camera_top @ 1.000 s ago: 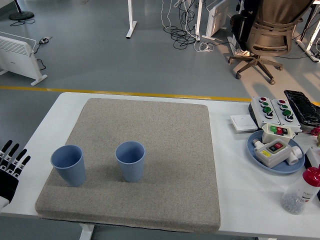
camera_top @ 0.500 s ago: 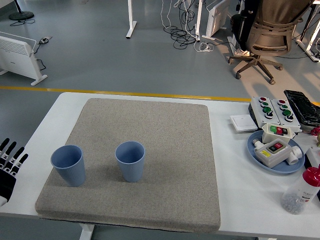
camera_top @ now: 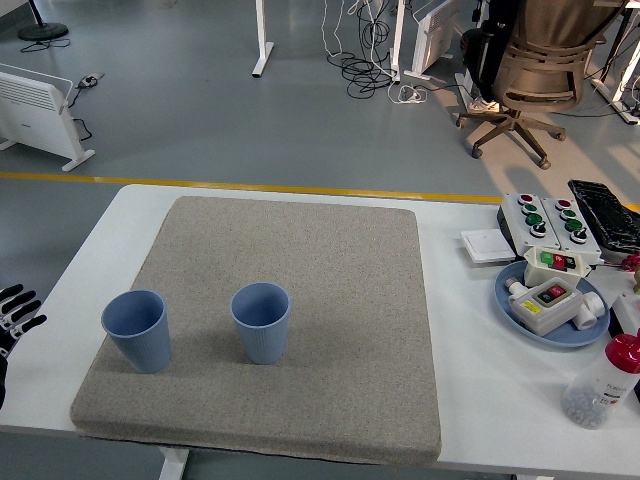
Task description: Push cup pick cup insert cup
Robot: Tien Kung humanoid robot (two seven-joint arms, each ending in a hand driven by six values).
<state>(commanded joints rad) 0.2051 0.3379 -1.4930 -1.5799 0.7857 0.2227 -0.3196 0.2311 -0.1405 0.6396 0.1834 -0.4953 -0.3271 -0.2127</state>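
Observation:
Two blue cups stand upright on the grey felt mat (camera_top: 330, 260), side by side and apart: one cup (camera_top: 137, 330) near the mat's left edge, the other cup (camera_top: 261, 321) to its right. My left hand (camera_top: 12, 315) shows only at the picture's left edge, well left of the left cup, fingers spread and holding nothing. The right hand is out of the picture.
At the table's right stand a blue plate (camera_top: 590, 335) with button boxes, a grey button box (camera_top: 545, 220), a black case (camera_top: 605, 215), a white pad (camera_top: 485, 247) and a red-capped bottle (camera_top: 603, 382). An office chair (camera_top: 535, 60) is on the floor beyond.
My left hand has drawn back toward the left edge; less of it shows now. The cups have not moved.

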